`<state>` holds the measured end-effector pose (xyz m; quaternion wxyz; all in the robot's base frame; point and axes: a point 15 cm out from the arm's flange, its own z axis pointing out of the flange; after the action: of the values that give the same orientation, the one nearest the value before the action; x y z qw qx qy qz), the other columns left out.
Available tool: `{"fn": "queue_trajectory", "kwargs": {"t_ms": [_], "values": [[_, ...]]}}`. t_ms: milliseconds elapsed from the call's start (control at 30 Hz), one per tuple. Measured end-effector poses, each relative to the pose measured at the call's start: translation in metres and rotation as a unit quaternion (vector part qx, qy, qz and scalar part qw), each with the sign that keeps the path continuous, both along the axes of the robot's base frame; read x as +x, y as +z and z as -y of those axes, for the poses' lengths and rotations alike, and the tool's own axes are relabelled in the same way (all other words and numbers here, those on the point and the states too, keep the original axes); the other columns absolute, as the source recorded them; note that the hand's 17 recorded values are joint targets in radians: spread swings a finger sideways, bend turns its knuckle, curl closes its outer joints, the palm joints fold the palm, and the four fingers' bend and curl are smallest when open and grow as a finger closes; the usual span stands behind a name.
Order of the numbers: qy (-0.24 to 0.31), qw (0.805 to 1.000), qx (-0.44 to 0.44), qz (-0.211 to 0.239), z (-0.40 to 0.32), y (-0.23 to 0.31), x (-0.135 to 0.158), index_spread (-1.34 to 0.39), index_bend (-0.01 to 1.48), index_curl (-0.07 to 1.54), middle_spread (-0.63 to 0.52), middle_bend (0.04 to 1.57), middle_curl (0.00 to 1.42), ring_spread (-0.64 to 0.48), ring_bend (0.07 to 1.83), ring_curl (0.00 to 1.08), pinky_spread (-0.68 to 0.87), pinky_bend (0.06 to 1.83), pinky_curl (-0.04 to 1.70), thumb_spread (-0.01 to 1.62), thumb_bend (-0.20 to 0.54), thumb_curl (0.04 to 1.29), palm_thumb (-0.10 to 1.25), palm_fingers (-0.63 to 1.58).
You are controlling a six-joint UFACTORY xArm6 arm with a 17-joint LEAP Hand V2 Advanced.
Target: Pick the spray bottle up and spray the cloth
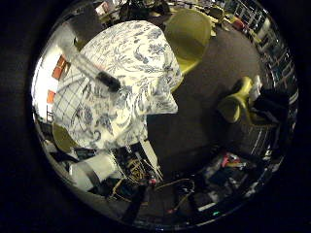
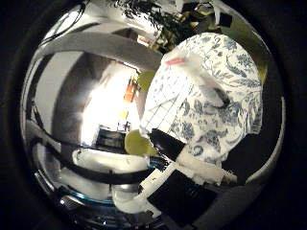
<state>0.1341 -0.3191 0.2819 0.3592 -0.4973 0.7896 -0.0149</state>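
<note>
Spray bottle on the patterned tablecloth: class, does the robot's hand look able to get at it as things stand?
Probably yes. The spray bottle stands alone on the tablecloth, nothing over or against it, and the hand is above the table with nothing between.

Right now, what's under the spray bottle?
The spray bottle stands upright on the blue floral tablecloth, beside a checked white cloth. The table itself is covered, so its surface can't be seen.

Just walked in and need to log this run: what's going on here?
The robot's hand is well above a table covered with a blue floral tablecloth. A clear spray bottle with a dark base stands upright there, next to a white checked cloth. The hand holds nothing, so the bottle has yet to be picked up and nothing has been sprayed.
</note>
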Motion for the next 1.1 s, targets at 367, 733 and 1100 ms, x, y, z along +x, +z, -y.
{"fn": "queue_trajectory", "kwargs": {"t_ms": [367, 733, 1100], "values": [[-0.041, 0.992, 0.105, 0.064, 0.008, -0.043, 0.004, -0.21, 0.15, 0.25, 0.08, 0.38, 0.36, 0.17, 0.55, 0.26, 0.34, 0.72, 0.18, 0.90, -0.032, 0.30, 0.47, 0.09], [-0.021, 0.982, 0.169, 0.075, -0.012, -0.064, 0.013, -0.19, 0.15, 0.25, 0.14, 0.35, 0.34, 0.20, 0.51, 0.25, 0.37, 0.66, 0.21, 0.90, -0.031, 0.31, 0.47, 0.07], [0.002, 0.979, 0.186, 0.081, -0.020, -0.079, 0.024, -0.19, 0.15, 0.26, 0.13, 0.35, 0.34, 0.20, 0.48, 0.25, 0.38, 0.60, 0.22, 0.90, -0.032, 0.31, 0.45, 0.10]]}}
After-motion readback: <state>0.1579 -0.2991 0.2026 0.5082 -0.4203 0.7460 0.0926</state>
